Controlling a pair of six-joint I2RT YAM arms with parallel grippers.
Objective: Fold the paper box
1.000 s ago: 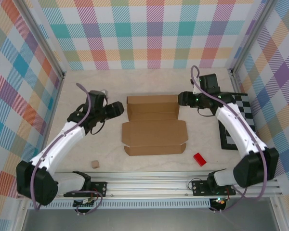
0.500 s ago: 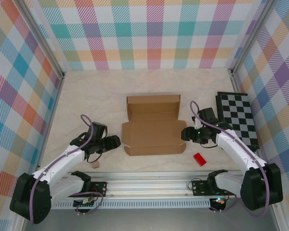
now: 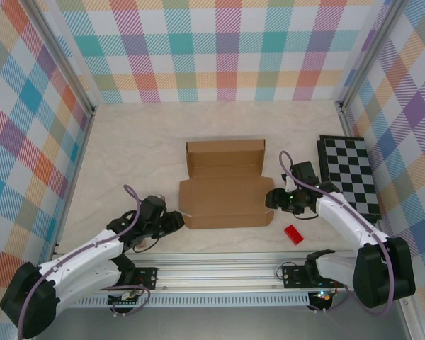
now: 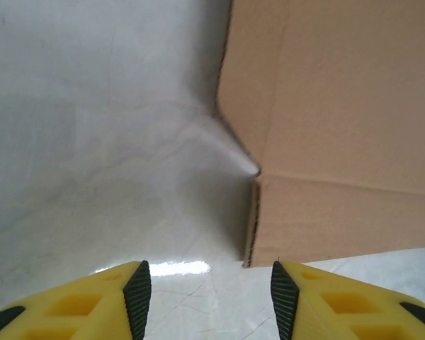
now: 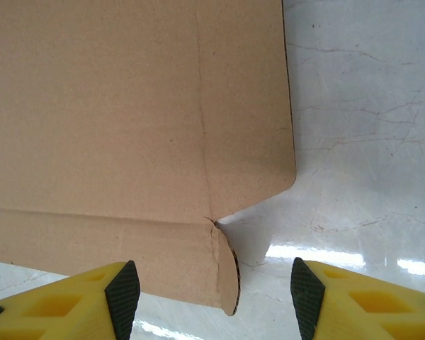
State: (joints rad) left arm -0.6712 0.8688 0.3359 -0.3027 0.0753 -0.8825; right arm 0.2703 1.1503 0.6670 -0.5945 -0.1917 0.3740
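Note:
The paper box (image 3: 227,185) is a brown cardboard sheet lying partly folded in the middle of the table, with a raised back section and a flat front panel. My left gripper (image 3: 177,222) is low at its front-left corner. In the left wrist view the left gripper (image 4: 209,301) is open, and the box corner (image 4: 326,212) lies just ahead of its right finger. My right gripper (image 3: 270,199) is at the box's right edge. There the right gripper (image 5: 214,301) is open, with a curved tab (image 5: 223,273) of the box standing between its pads, touching neither.
A small red block (image 3: 293,234) lies on the table near the right arm. A black-and-white checkerboard (image 3: 350,173) lies at the right wall. Patterned walls close three sides, and a metal rail (image 3: 219,273) runs along the near edge.
My left arm has swung toward the near edge to the box's front-left corner, its jaws narrowing. My right arm came forward from the box's back-right corner, then held still.

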